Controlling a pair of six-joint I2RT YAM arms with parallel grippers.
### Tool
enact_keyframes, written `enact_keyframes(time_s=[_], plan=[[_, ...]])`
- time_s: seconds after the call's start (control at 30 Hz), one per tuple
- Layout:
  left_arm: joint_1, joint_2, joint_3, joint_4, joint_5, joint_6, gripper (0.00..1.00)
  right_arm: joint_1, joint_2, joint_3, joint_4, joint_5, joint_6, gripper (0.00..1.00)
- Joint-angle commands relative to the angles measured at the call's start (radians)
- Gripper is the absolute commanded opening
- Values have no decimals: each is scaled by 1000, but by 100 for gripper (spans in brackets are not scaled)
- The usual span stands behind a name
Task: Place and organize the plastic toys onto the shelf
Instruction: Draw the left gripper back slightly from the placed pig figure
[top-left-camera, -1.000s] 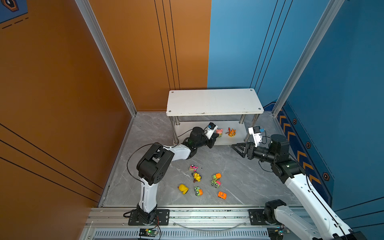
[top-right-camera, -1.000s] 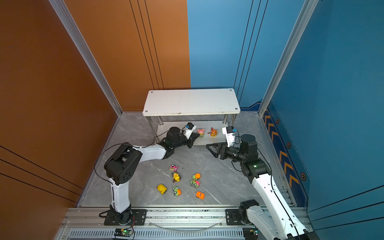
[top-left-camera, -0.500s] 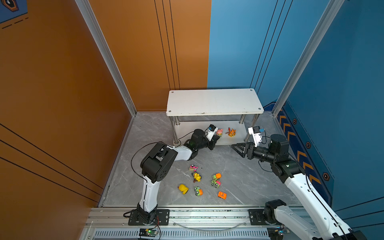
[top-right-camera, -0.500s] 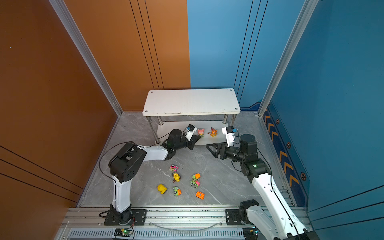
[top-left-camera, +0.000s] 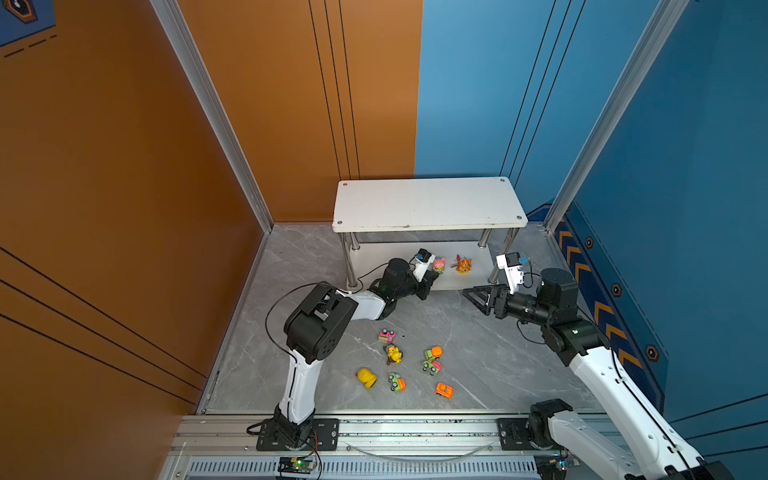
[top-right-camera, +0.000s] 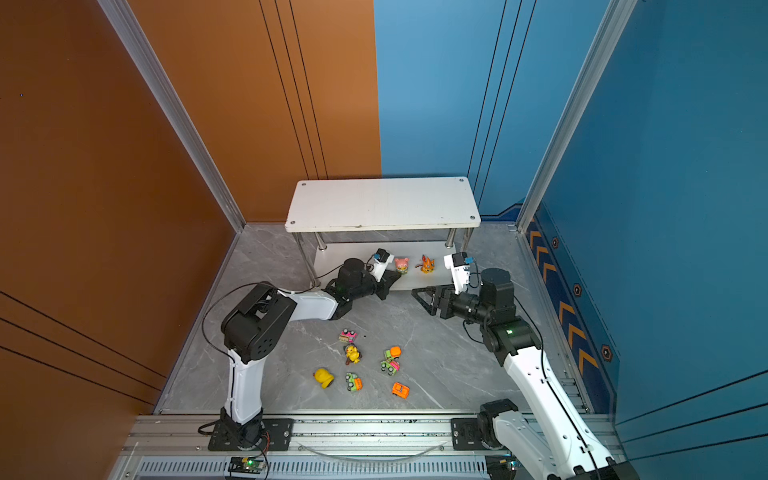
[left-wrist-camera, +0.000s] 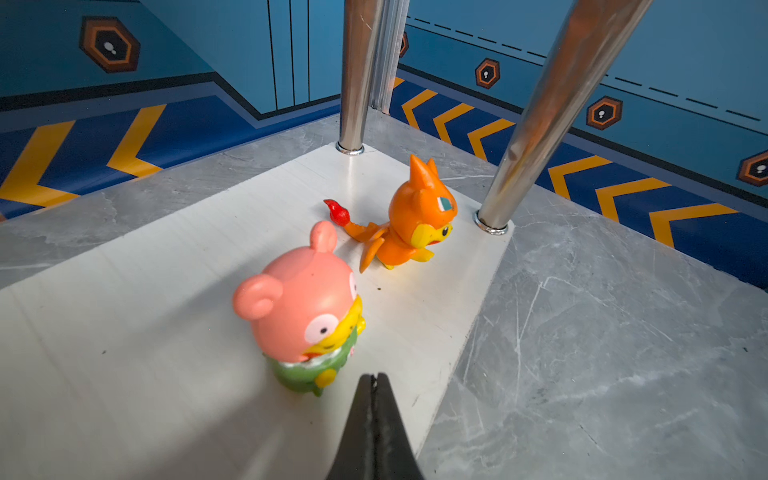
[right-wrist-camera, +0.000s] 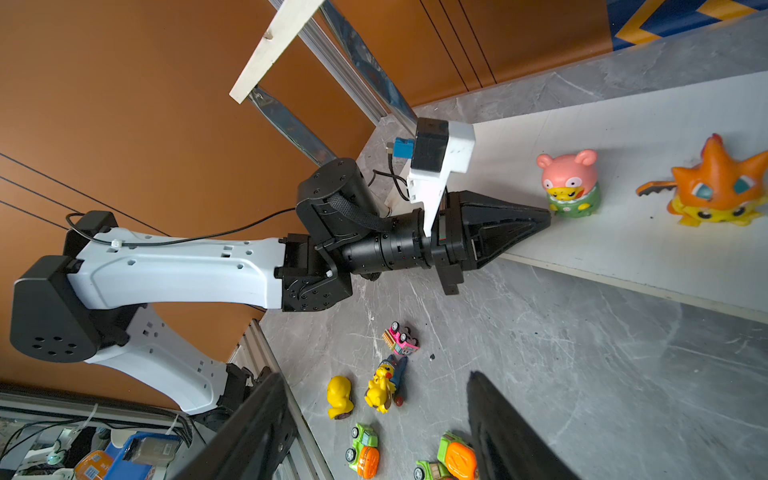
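seven loose toys (top-left-camera: 394, 354) sit on the grey surface (top-left-camera: 498, 365) in front of the shelf (top-left-camera: 428, 203); left tool (left-wrist-camera: 376, 378) clenched on nothing, tip just beside the pink figurine (top-left-camera: 439, 264) on the lower board; orange figurine (top-left-camera: 463, 264) near it; right tool (top-left-camera: 468, 293) released, empty

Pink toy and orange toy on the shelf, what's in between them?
Nothing, just bare white board of the shelf between the pink toy and the orange toy; the left wrist view shows it.
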Motion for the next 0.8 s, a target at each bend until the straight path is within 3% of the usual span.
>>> enact_keyframes(time_s=[0.0,0.77], plan=[[11,25,25,10,-18,-9,3,-3,-1,0,7,-2,-5,70],[30,36,60,-23,-34,-1,3,-3,-5,0,4,0,-7,70]])
